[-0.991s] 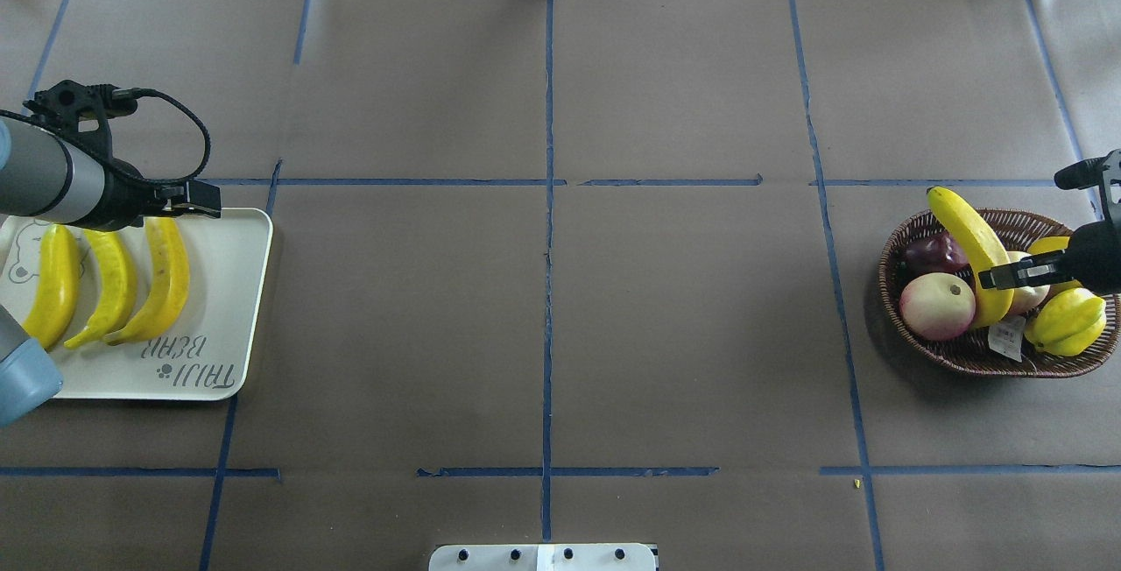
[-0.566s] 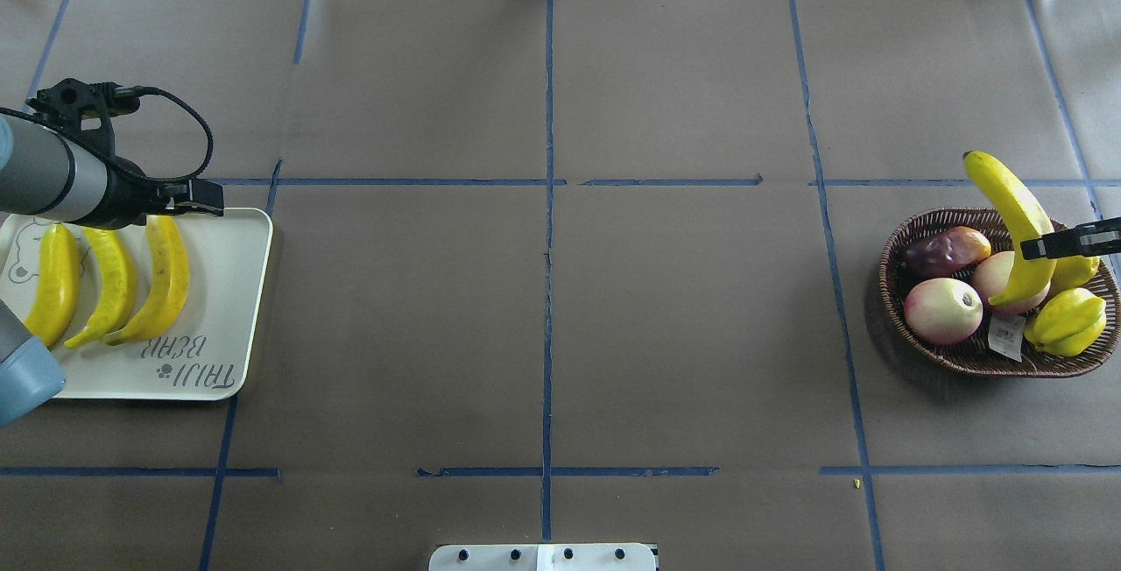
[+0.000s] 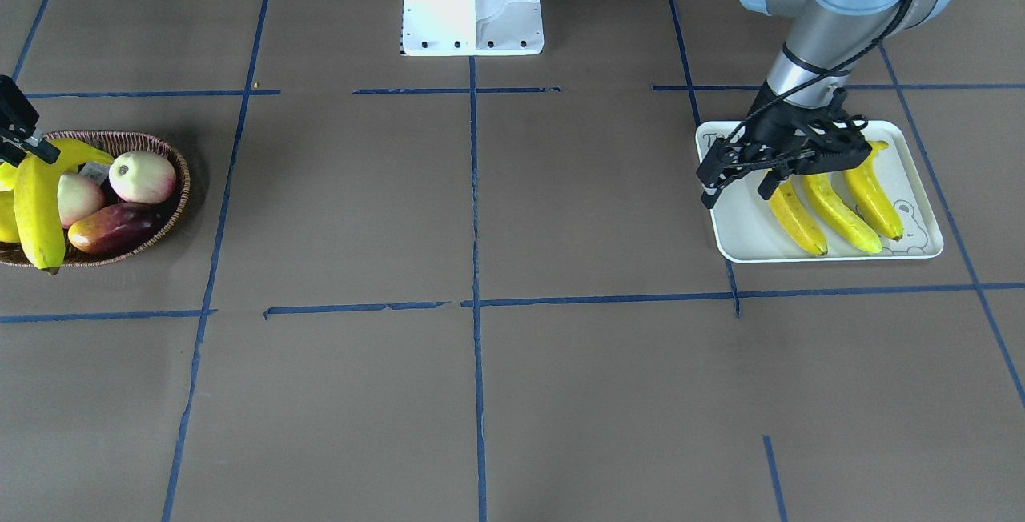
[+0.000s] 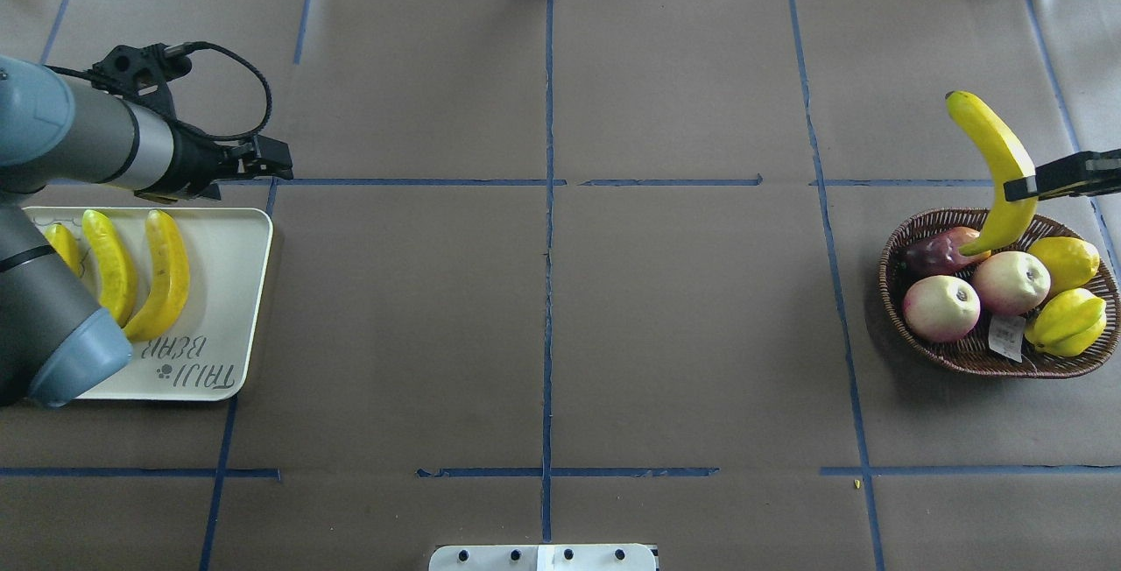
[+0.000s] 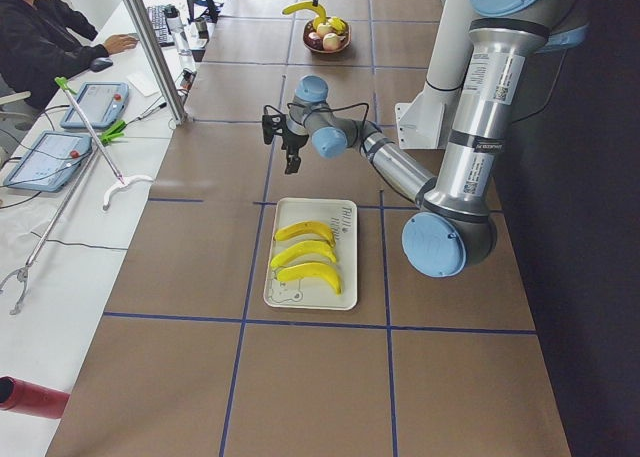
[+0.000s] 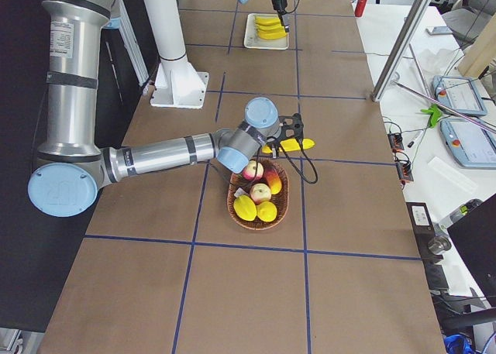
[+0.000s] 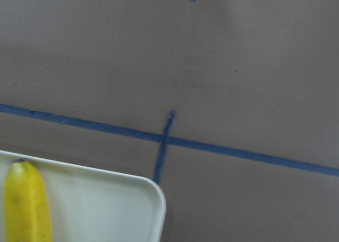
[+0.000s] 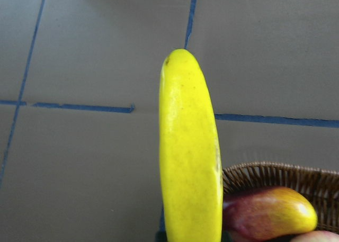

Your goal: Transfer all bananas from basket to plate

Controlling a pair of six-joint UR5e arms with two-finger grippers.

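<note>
Right, I'm watching the right gripper (image 4: pixel 1016 189) clamping one banana (image 4: pixel 994 151) near its middle, jaws closed on it. It's holding the banana tilted in the air over the 12 o'clock rim of the basket (image 4: pixel 902 243), which is sitting at the table's 3 o'clock. Three bananas (image 4: pixel 166 273) are lying side by side on the plate (image 4: pixel 232 291) at 9 o'clock. The left gripper (image 3: pixel 741 190) is hovering by the plate's 1 o'clock corner, fingers spread, carrying nothing.

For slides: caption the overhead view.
Right claw holds a curved yellow banana above the brown wicker basket; three bananas lie on the white rectangular tray.
</note>
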